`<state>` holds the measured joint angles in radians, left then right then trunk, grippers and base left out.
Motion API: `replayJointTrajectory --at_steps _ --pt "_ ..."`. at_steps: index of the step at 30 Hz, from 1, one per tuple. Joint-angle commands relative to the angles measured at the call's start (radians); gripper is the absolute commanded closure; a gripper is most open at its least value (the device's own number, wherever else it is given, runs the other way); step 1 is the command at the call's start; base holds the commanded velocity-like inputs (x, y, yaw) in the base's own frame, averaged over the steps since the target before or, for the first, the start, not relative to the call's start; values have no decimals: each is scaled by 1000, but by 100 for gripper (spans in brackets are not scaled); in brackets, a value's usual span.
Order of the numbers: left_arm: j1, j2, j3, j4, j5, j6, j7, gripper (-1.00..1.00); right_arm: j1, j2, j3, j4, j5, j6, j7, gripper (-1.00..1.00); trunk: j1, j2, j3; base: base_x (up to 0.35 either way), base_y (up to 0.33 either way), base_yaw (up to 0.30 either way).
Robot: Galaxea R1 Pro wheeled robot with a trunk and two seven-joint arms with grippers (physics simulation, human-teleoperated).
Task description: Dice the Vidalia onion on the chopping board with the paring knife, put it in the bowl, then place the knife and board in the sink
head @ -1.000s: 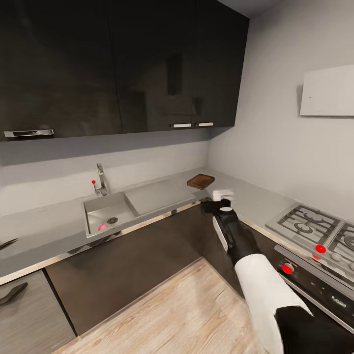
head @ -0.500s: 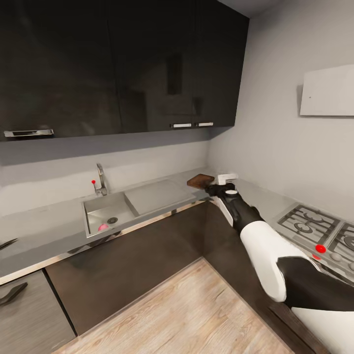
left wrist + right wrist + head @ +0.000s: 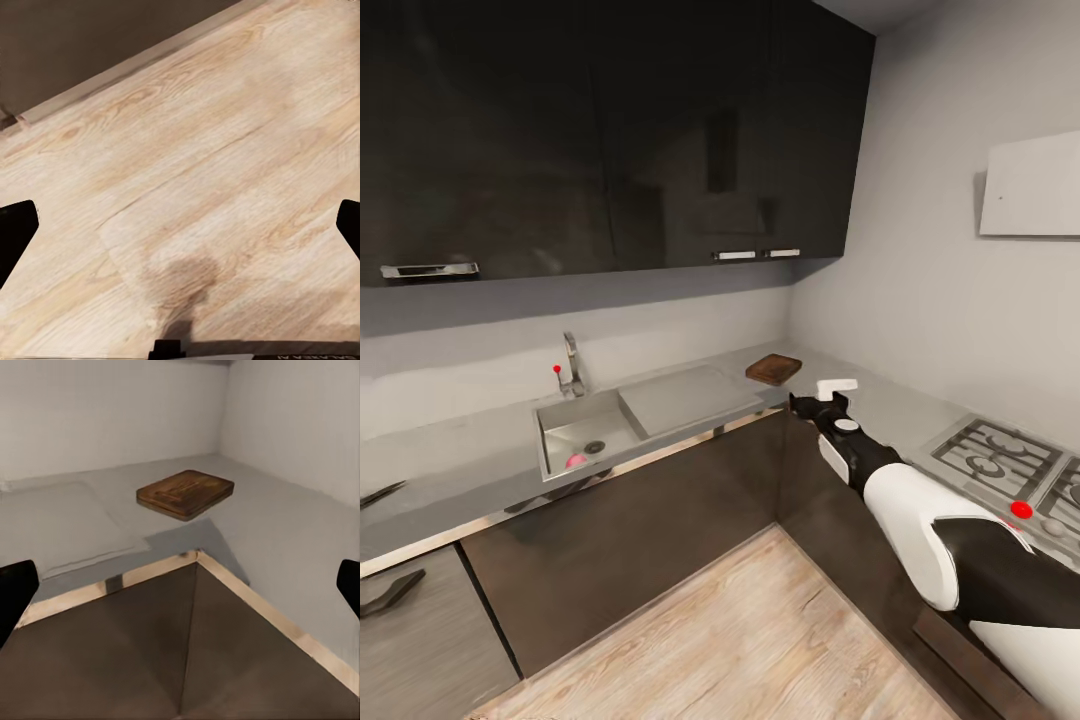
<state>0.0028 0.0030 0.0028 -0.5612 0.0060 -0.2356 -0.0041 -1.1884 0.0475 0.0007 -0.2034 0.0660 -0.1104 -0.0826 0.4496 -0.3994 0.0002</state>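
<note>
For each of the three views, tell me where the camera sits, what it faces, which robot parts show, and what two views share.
Head: on the robot's head, facing the kitchen corner: sink, chopping board; right arm and right hand show.
Left wrist: by the left hand, facing the wood floor; dark fingertips at both edges.
Right wrist: by the right hand, facing the countertop corner; fingertips show.
Shared: head and right wrist views both show the chopping board.

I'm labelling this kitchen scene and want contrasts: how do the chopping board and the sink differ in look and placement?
The chopping board is brown wood lying on top of the countertop; the sink is steel, set down into it. The board sits in the far corner; the sink is further left, under the tap. The board's top looks bare; the sink holds a pinkish object near its drain. Both are rectangular.
</note>
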Motion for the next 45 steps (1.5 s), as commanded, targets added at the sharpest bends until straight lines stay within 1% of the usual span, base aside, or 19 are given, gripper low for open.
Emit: replayJointTrajectory --at_steps 1,4,9,21,32,36,43,45 --pt "0 0 0 0 0 -2 0 -100 0 0 0 2 -8 -3 -5 -100 0 -1 0 0 0 239" --pt "0 0 0 0 0 -2 -1 -100 0 0 1 4 -32 -4 -6 -100 0 -1 0 0 0 260" --pt "0 0 0 0 -1 -2 1 -100 0 0 1 7 -43 -5 -6 -100 0 -1 0 0 0 278" --pt "0 0 0 1 -2 -1 4 -100 0 -1 1 10 -45 -5 -6 -100 0 -1 0 31 -15 284" --pt "0 0 2 12 -3 -1 4 -100 0 -1 1 13 -44 -5 -8 -100 0 -1 0 233 -176 284" --pt "0 0 2 12 -3 -1 4 -100 0 -3 0 28 -43 -5 -11 -100 0 -1 0 255 -194 284" --pt "0 0 2 12 -3 -1 4 -100 0 -3 -1 34 -44 -6 -80 -100 0 -1 0 255 -195 284" --pt "0 0 2 13 -3 -1 4 -100 0 -3 -1 34 -45 -6 -85 -100 0 -1 0 255 -196 284"
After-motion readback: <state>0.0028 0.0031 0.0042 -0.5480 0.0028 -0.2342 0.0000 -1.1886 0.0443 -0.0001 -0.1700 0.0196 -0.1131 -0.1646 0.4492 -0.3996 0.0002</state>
